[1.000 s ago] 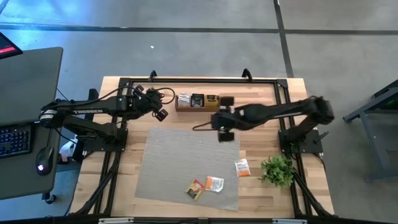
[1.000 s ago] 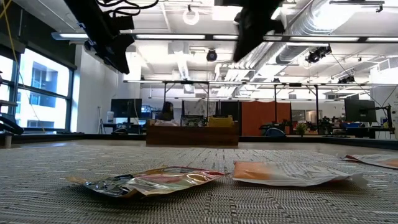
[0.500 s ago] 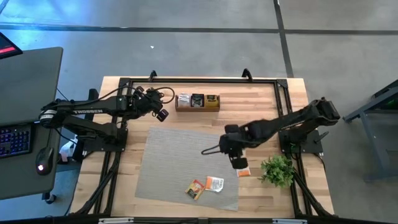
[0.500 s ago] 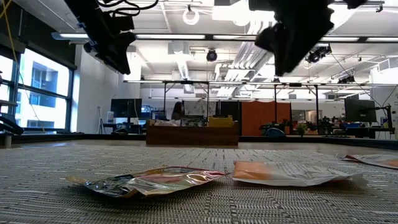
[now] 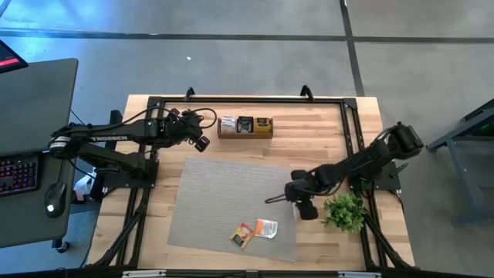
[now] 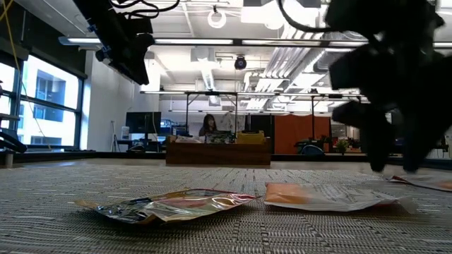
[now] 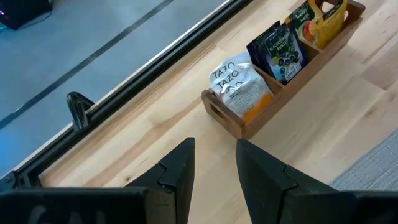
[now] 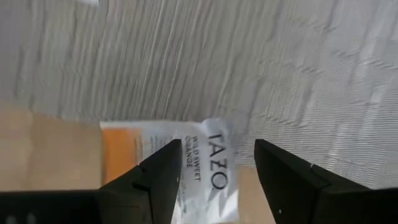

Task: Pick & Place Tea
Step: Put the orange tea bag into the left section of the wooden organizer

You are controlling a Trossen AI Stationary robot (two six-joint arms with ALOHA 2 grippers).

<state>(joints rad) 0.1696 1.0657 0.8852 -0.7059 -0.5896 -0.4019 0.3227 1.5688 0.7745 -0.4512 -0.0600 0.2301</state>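
Note:
A white-and-orange tea sachet [image 8: 199, 162] lies flat, partly on the grey mat's right edge and partly on the wood. My right gripper [image 8: 217, 168] stands open just above it, pointing down, a finger on either side; in the low view its fingertips [image 6: 378, 166] hang short of the sachet [image 6: 427, 181]. Two more sachets [image 5: 243, 234] [image 5: 267, 228] lie flat on the mat near its front edge. A wooden tray [image 7: 249, 124] at the far side holds a white, a black and a yellow sachet upright. My left gripper [image 7: 214, 174] waits open, raised left of the tray.
A small green plant [image 5: 345, 210] stands close to the right of my right gripper. The grey mat [image 5: 224, 193] covers the table's middle. A black frame rail [image 5: 247, 100] runs along the far edge. A person [image 6: 209, 125] sits far behind the table.
My right gripper has swung from beside the tray toward the table's near right corner, sunk low over the white-and-orange sachet, tipped to point down, and opened. The sachets have stayed where they were.

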